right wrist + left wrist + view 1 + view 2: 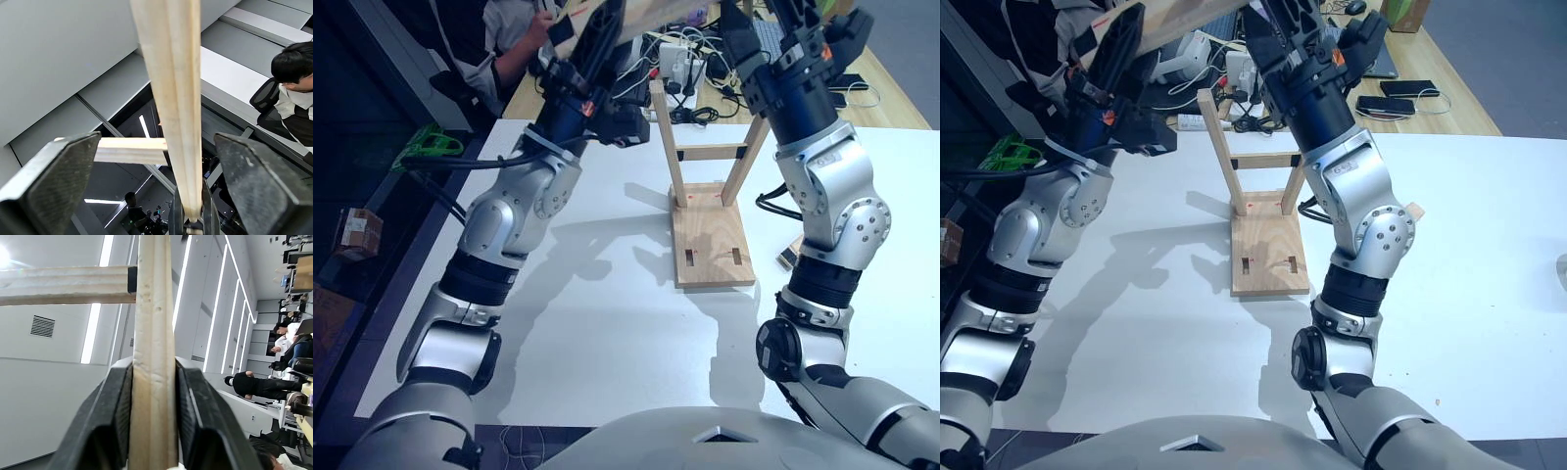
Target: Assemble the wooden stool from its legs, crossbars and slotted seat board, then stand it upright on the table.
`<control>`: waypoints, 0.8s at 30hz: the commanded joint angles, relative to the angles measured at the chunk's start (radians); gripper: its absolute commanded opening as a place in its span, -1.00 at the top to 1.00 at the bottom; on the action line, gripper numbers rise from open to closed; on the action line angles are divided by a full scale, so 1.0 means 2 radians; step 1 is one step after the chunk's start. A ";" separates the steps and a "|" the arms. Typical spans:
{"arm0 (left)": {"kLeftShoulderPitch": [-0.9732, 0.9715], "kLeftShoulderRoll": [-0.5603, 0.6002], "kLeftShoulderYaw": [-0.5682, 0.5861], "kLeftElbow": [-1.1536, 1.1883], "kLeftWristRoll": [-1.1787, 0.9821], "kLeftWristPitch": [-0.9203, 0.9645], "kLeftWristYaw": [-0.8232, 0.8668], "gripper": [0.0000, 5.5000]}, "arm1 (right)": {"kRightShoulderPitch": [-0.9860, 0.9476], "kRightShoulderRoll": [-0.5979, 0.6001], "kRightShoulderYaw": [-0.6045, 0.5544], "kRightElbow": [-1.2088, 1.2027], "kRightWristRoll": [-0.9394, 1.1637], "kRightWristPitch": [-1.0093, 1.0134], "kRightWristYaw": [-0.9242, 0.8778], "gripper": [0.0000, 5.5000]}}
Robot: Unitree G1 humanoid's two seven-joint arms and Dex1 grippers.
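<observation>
The slotted seat board [710,240] lies flat on the white table [607,323]. Two legs joined by a crossbar [713,152] stand in its far end; its two near slots are bare. A second wooden leg frame [1185,24] is held high above the table's back. My left gripper [155,377] is shut on one of its legs [154,308], just below the crossbar [63,284]. My right gripper [168,161] is raised beside it, open, with wide-spread fingers [63,181] either side of a leg [171,73] without touching it.
A small loose wooden piece [1414,211] lies on the table by my right arm. Cables and a power strip [680,64] crowd the table's back edge. A wooden desk with phones [1391,98] stands behind. The table's left edge [421,284] drops to the floor.
</observation>
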 commanded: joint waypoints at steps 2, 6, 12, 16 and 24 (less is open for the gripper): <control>0.006 -0.007 0.002 -0.012 0.010 -0.008 -0.009 0.62 | -0.019 -0.011 0.011 0.012 -0.034 -0.030 0.001 -0.58; 0.011 -0.011 0.006 -0.018 0.013 -0.009 -0.014 0.62 | -0.017 -0.008 0.008 0.024 -0.055 -0.058 -0.004 -0.34; 0.011 -0.003 0.012 -0.013 0.017 -0.017 -0.015 0.62 | -0.010 -0.007 0.004 0.035 -0.073 -0.081 0.000 0.04; 0.005 -0.005 0.019 -0.003 0.004 -0.033 -0.023 0.62 | -0.004 -0.004 -0.003 0.043 -0.064 -0.085 -0.004 0.32; 0.016 -0.012 0.034 0.004 -0.063 -0.064 -0.072 0.49 | -0.002 -0.012 -0.006 0.046 -0.072 -0.083 -0.004 0.59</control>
